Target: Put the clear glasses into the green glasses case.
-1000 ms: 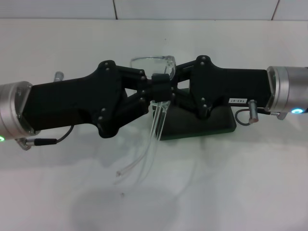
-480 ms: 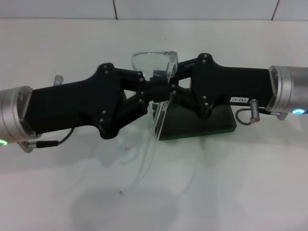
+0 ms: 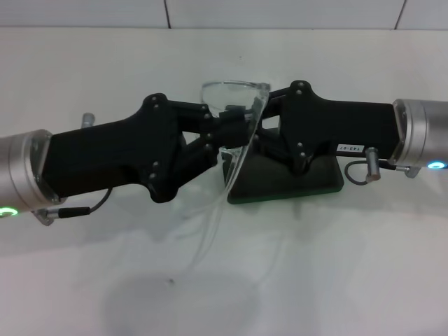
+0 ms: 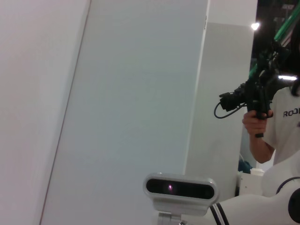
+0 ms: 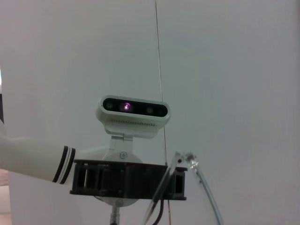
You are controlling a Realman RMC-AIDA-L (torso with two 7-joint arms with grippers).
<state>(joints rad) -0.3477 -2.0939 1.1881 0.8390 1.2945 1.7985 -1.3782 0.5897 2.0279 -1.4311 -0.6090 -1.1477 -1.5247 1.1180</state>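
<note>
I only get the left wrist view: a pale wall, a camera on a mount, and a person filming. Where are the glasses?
Observer: The head view shows the clear colourless plastic glasses held in the air where the black left hand and black right hand meet.
Operator: And the case?
Observer: The dark green hard glasses case lies on the white table, partly hidden beneath the right hand.
Operator: Are the glasses folded?
Observer: No. One long transparent temple arm hangs down towards the table.
</note>
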